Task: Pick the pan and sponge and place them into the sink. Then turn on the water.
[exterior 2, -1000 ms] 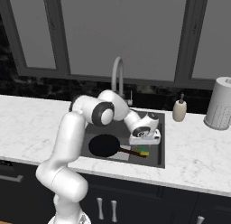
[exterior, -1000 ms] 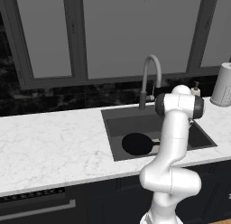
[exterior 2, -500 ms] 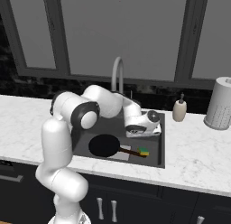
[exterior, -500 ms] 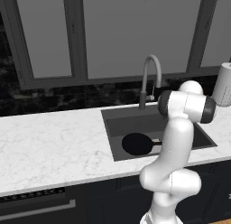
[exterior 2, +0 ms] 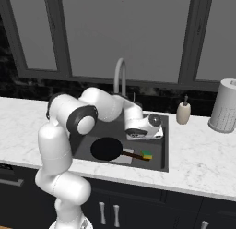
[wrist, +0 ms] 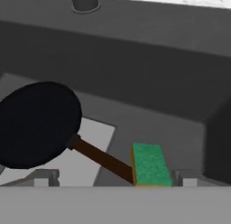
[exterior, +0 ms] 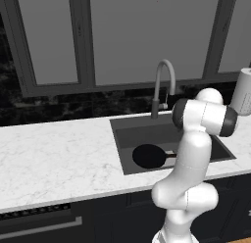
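The black pan [exterior 2: 107,148] lies flat on the floor of the dark sink [exterior 2: 159,147], its thin handle pointing right. The green and yellow sponge [exterior 2: 146,154] rests at the handle's end. In the hand view the pan [wrist: 38,123] is at the left, the sponge [wrist: 150,164] at lower centre, and the sink's back wall [wrist: 135,69] rises behind. My gripper [exterior 2: 144,135] hangs open above the sink's right part with nothing held, and its tips stand wide apart in the hand view [wrist: 116,179]. In the left base view the pan [exterior: 149,155] shows beside my arm. No water runs from the faucet [exterior 2: 120,78].
A white soap dispenser [exterior 2: 183,112] and a pale cylinder [exterior 2: 226,105] stand on the marble counter right of the sink. The faucet base [wrist: 85,1] sits on the back rim. Dark windows rise behind the counter, with cabinets below.
My arm's elbow and forearm have swung round while the hand stayed over the sink's right part, shifting only slightly. Pan and sponge have not moved.
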Controlling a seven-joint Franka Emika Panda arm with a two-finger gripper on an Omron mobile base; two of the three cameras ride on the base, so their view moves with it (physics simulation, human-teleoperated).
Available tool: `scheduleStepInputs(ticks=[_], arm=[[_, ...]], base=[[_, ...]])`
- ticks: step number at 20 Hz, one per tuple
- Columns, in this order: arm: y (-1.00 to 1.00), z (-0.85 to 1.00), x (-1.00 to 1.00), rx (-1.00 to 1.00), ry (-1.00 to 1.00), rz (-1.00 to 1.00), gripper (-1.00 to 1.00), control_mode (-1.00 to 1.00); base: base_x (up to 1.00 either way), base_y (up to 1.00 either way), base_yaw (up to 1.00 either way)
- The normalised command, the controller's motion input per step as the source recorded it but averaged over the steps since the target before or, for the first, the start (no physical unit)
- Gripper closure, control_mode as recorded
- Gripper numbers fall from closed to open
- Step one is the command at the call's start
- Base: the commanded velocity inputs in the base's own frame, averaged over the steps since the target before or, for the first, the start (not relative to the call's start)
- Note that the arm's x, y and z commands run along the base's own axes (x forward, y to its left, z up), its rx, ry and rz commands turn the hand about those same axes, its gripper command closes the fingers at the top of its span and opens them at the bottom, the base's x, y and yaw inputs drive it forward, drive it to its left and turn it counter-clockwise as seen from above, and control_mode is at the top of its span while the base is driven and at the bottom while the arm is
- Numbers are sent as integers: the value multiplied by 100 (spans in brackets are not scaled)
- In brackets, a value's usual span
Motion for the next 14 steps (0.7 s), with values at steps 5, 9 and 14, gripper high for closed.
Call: scheduleStepInputs(ticks=[5, 9, 14], arm=[[0, 69, -11, 20, -10, 0, -100, -100], [3, 60, -1, 25, -14, 0, -100, -100], [2, 45, 0, 28, -18, 0, -100, -100]], base=[[0, 0, 0], [0, 0, 0], [0, 0, 0]])
